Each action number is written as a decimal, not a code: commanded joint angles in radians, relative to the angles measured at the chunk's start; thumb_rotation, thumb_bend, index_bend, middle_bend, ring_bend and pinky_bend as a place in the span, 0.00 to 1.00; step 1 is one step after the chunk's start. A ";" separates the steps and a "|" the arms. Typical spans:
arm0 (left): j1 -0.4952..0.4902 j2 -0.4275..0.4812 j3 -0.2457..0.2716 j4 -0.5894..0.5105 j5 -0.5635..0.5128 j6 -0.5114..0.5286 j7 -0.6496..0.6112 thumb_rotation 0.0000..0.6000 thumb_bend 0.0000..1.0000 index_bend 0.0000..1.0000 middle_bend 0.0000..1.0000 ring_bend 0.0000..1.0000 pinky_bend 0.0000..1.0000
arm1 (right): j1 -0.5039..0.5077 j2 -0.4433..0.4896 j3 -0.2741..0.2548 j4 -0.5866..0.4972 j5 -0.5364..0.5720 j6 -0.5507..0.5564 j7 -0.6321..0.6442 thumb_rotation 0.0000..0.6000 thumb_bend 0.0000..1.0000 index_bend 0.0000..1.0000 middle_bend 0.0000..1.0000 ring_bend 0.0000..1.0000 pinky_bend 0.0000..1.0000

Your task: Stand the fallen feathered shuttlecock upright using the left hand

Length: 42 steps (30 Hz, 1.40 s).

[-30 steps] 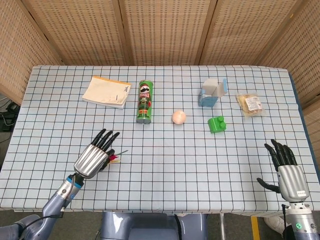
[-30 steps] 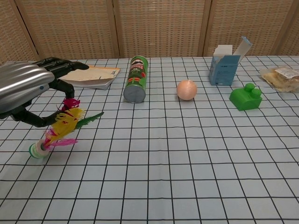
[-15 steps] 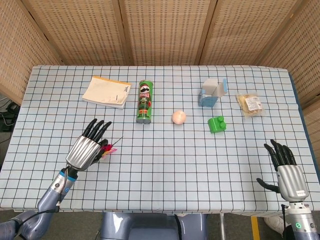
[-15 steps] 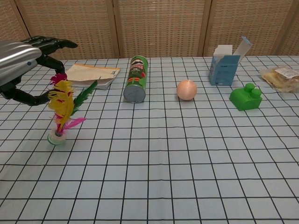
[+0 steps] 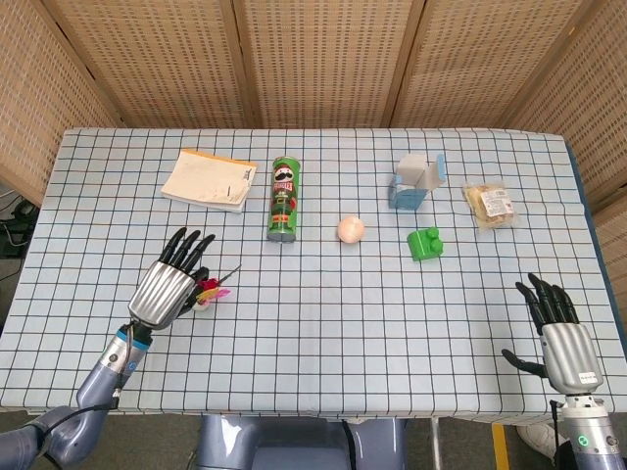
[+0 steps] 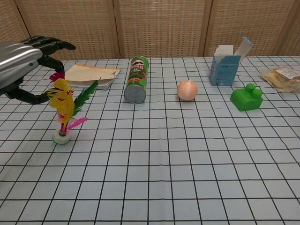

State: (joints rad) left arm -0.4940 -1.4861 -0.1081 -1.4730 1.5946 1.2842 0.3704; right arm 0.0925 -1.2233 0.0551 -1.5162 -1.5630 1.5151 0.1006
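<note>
The feathered shuttlecock (image 6: pixel 63 108) stands upright on its white-and-green base, its yellow, pink and green feathers pointing up; in the head view the shuttlecock (image 5: pixel 208 290) shows as a small bright tuft. My left hand (image 6: pixel 19 62) hovers just left of the feathers with fingers spread, gripping them between thumb and index finger. In the head view the left hand (image 5: pixel 168 287) sits beside the tuft. My right hand (image 5: pixel 562 331) rests open at the table's front right edge, far from the shuttlecock.
On the checked tablecloth (image 6: pixel 154 178) a green chip can (image 6: pixel 136 79) lies on its side and a notebook (image 6: pixel 91 75) lies behind the shuttlecock. An orange ball (image 6: pixel 187 90), a blue carton (image 6: pixel 227 62), a green block (image 6: pixel 246 99) and a snack packet (image 6: pixel 284 77) sit to the right.
The shuttlecock went from leaning under my left hand to standing upright on its base. The left hand lifted and moved forward and left, carrying it along. The right hand stayed still.
</note>
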 commanded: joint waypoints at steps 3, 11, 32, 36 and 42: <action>-0.010 -0.046 -0.021 0.043 0.018 0.048 -0.058 1.00 0.49 0.74 0.09 0.00 0.00 | 0.000 -0.001 -0.001 0.001 0.000 -0.001 -0.002 1.00 0.06 0.09 0.00 0.00 0.02; -0.023 -0.120 -0.046 0.141 0.034 0.116 -0.135 1.00 0.48 0.73 0.09 0.00 0.00 | 0.001 0.000 -0.001 -0.002 0.000 -0.002 0.001 1.00 0.06 0.09 0.00 0.00 0.02; 0.007 -0.122 -0.004 0.189 -0.055 0.049 -0.125 1.00 0.19 0.19 0.00 0.00 0.00 | 0.001 0.007 0.001 -0.007 0.003 -0.003 0.024 1.00 0.06 0.09 0.00 0.00 0.01; 0.021 -0.058 0.003 0.122 -0.067 0.042 -0.132 1.00 0.19 0.15 0.00 0.00 0.00 | 0.002 0.007 0.000 -0.005 0.002 -0.004 0.022 1.00 0.06 0.08 0.00 0.00 0.01; 0.069 0.065 0.014 -0.037 -0.091 0.069 -0.107 1.00 0.19 0.14 0.00 0.00 0.00 | 0.001 0.006 0.000 -0.006 0.002 -0.004 0.017 1.00 0.06 0.08 0.00 0.00 0.01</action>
State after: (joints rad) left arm -0.4509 -1.4697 -0.1014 -1.4535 1.5142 1.3348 0.2532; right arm 0.0938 -1.2169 0.0548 -1.5221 -1.5613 1.5115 0.1182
